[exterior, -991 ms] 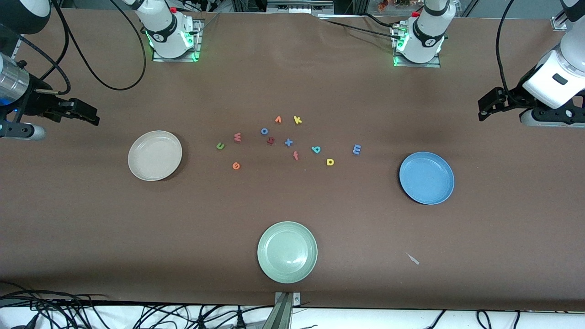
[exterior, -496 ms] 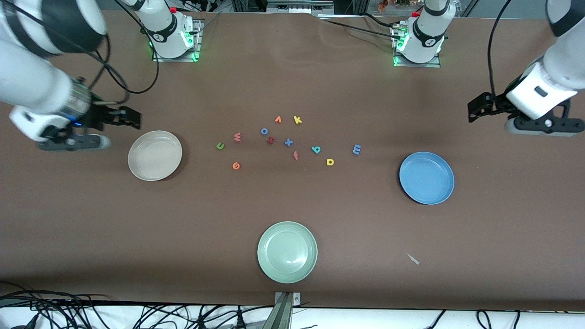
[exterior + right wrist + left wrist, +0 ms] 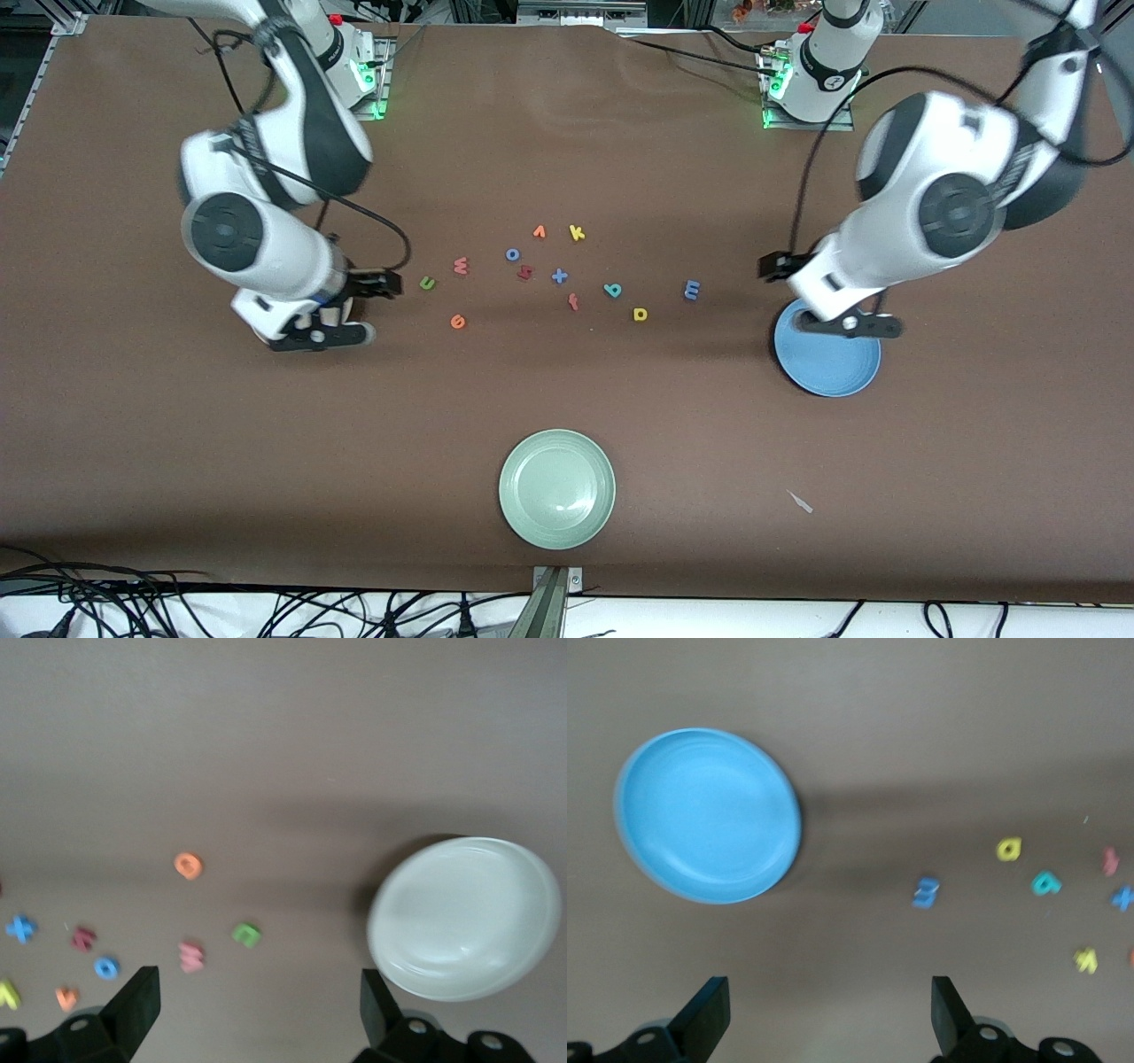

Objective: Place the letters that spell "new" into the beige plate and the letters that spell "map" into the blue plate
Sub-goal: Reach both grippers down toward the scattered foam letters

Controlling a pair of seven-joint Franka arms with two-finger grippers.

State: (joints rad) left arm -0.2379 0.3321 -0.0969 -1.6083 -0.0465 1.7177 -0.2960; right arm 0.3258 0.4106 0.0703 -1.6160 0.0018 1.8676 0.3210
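On the brown tabletop (image 3: 620, 133) the foam letters lie in a loose cluster at the middle. The green "n" (image 3: 427, 283), the pinkish-red "w" (image 3: 461, 265) and the orange "e" (image 3: 457, 322) sit toward the right arm's end of the cluster, the "e" nearest the front camera of the three. The blue "m" (image 3: 692, 289), the yellow "a" (image 3: 640, 314) and the teal "p" (image 3: 612, 290) sit toward the left arm's end, each apart from the others. Among them lie an orange "v" (image 3: 539, 232), a yellow "k" (image 3: 577, 233), a blue "o" (image 3: 512, 254), a blue "x" (image 3: 559, 276), a red "f" (image 3: 573, 302) and one more reddish letter (image 3: 525, 273).

The right end effector (image 3: 376, 285) hangs just beside the green "n", its fingers spread wide with nothing between them. The right arm covers the beige plate in the front view; the right wrist view shows that beige plate (image 3: 464, 918) lying empty, well apart from the letters.

The left end effector (image 3: 772, 266) hangs over the tabletop at the blue plate's (image 3: 833, 368) edge, between that plate and the blue "m", fingers fully apart and holding nothing. The blue plate is empty, partly covered by the left arm.

A pale green plate (image 3: 557, 489) lies empty nearest the front camera, and a small pale scrap (image 3: 801, 501) lies nearby.
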